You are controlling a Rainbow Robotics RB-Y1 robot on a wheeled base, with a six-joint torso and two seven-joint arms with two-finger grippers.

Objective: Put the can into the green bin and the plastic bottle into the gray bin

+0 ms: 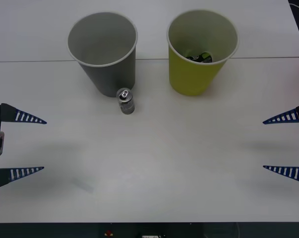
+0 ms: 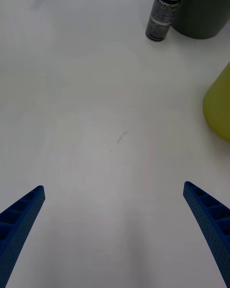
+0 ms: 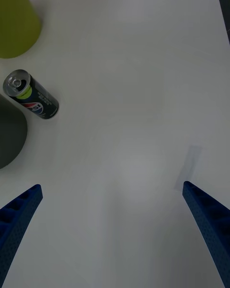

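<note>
White bench [image 1: 154, 168] fills the space before the robot, with a seam running across it behind the two bins. The gray bin [image 1: 103, 52] stands on the robot's left of the green bin [image 1: 201, 49], the two well apart and both upright. The can [image 1: 126, 101] stands upright on the bench just in front of the gray bin, nearly touching its base, and well apart from the green bin.

Inside the green bin lies a dark item with green markings [image 1: 200, 58], low against the bottom; I cannot tell what it is. The gray bin looks bare inside as far as the front view shows.

Both arms wait at the sides. The left hand [image 1: 20, 144] sits at the left edge of the bench, fingers spread wide and holding nothing. The right hand [image 1: 285, 144] sits at the right edge, fingers likewise spread wide and holding nothing. Neither is near the can.

By my judgement the can's step is not yet done: it is outside either bin and has yet to go into the green one. If the dark item in the green bin is the bottle, it lies in the wrong bin for the task, and the gray bin has received nothing. So both placements appear to be left.
</note>
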